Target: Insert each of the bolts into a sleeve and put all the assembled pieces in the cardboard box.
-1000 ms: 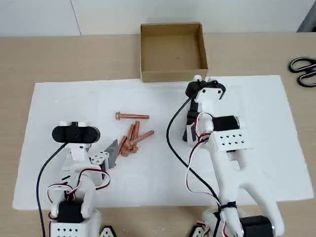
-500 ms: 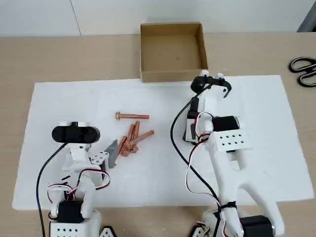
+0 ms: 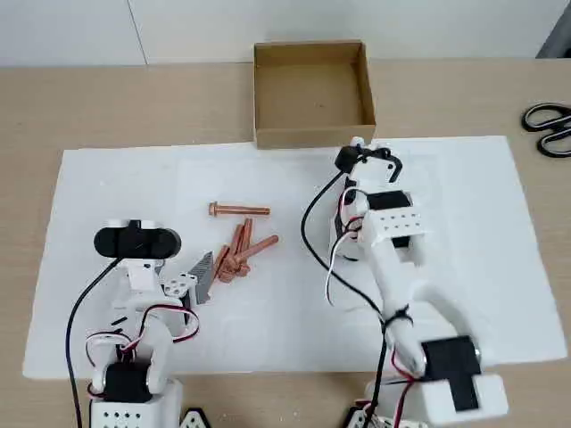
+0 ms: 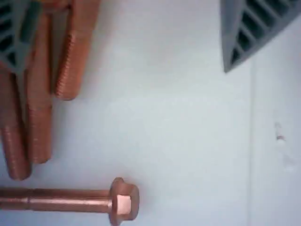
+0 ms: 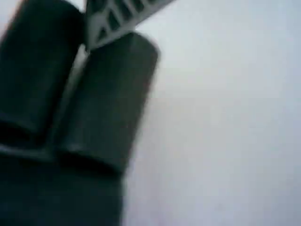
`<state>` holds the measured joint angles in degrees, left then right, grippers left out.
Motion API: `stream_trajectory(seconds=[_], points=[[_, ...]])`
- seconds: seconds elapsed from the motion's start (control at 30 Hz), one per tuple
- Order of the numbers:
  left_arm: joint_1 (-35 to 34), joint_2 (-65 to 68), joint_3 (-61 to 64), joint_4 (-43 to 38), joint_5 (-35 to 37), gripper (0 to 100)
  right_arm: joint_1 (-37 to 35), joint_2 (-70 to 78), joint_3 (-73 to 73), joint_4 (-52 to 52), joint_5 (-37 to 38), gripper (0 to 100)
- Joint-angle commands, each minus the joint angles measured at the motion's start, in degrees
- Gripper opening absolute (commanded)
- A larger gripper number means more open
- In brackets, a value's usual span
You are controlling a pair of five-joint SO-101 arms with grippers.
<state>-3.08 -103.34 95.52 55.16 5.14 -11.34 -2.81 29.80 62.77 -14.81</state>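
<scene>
**Status.** The left pincer is spread. One jaw stands over the clustered bolts, the other stands apart from them above the white sheet. A lone bolt lies clear of the cluster. The right pincer is close against two black sleeves, which lie side by side and touching. Whether it is spread or pressed together cannot be told. The cardboard box stands at the far edge of the sheet. No piece appears assembled yet.

**Likely faults.**
1. Double pick: the clustered bolts touch one another, so a closing jaw may trap two shafts or knock a neighbour aside.
2. Rolling: bolts and sleeves are round and may roll across the smooth sheet if nudged.
3. Skewed grasp: a sleeve pinched off-centre may tilt, and the bolt would then jam at its mouth.
4. Paired sleeves: a grasp may drag both.
</scene>
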Motion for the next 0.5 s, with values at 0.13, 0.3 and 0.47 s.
stream_trajectory(seconds=[0.13,0.3,0.47], points=[[0.0,-0.53,-0.13,-1.41,-0.09,26,-0.13,1.27,-5.54,0.4,-0.35,17.6],[0.0,-0.53,-0.13,-1.41,-0.09,26,-0.04,1.54,-5.54,-0.13,-0.35,17.6],[0.0,-0.53,-0.13,-1.41,-0.09,26,-0.04,1.63,-5.36,-1.36,-0.35,17.6]])
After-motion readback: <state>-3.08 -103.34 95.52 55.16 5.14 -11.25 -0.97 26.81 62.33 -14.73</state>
